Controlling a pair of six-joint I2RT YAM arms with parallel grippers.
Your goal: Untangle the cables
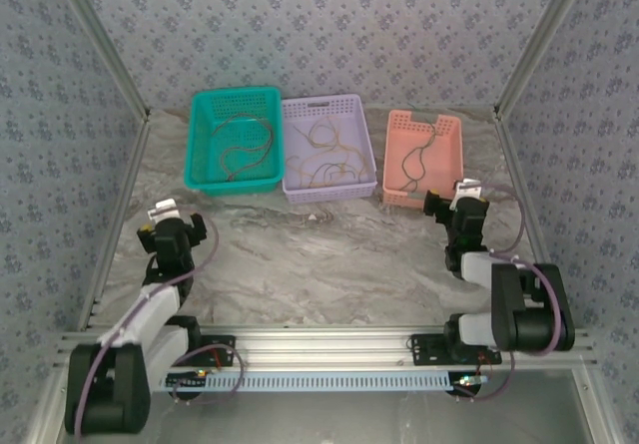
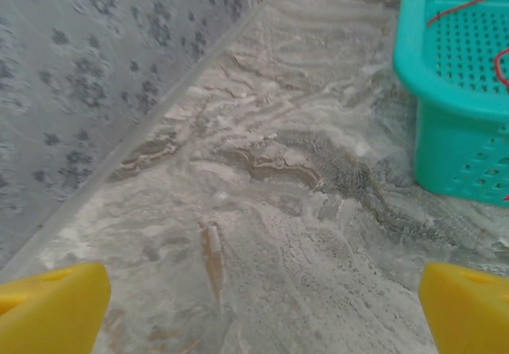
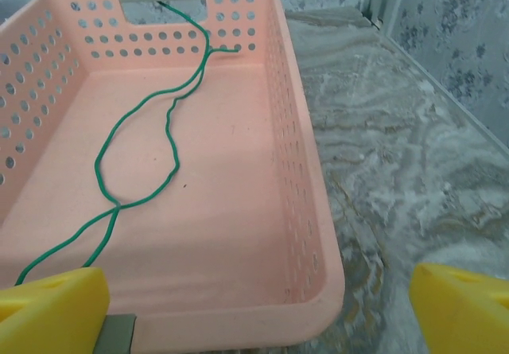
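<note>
On the left side of the marble table (image 1: 329, 254), the left gripper (image 2: 258, 322) hangs over bare surface, near the patterned side wall (image 2: 71, 91). Its two yellow fingertips (image 2: 52, 306) stand far apart, wide open, and nothing is between them. To its right and further back stands the teal basket (image 1: 235, 98), and the gripper is apart from it. Inside this basket lies a thin red cable (image 2: 465, 5). The top view shows it in loose loops on the basket floor.

Next in the row, just beside the teal one, stands the purple basket (image 1: 329, 105). It holds several thin cables (image 1: 324, 160) which cross each other in a loose clump. Their colours I cannot tell from above.

After a small gap, further right, is the pink basket (image 1: 399, 125). One green cable (image 3: 171, 143) lies in it. It crosses over itself and makes a loop in the middle of the floor, and one end goes up to the handle opening in the far wall.

The right gripper (image 3: 258, 322) hovers at the near end of the pink basket, also wide open and empty. In the right wrist view one yellow fingertip (image 3: 52, 310) is over the middle of the basket's near rim, and the other is over the table, beside the basket's outer wall.
</note>
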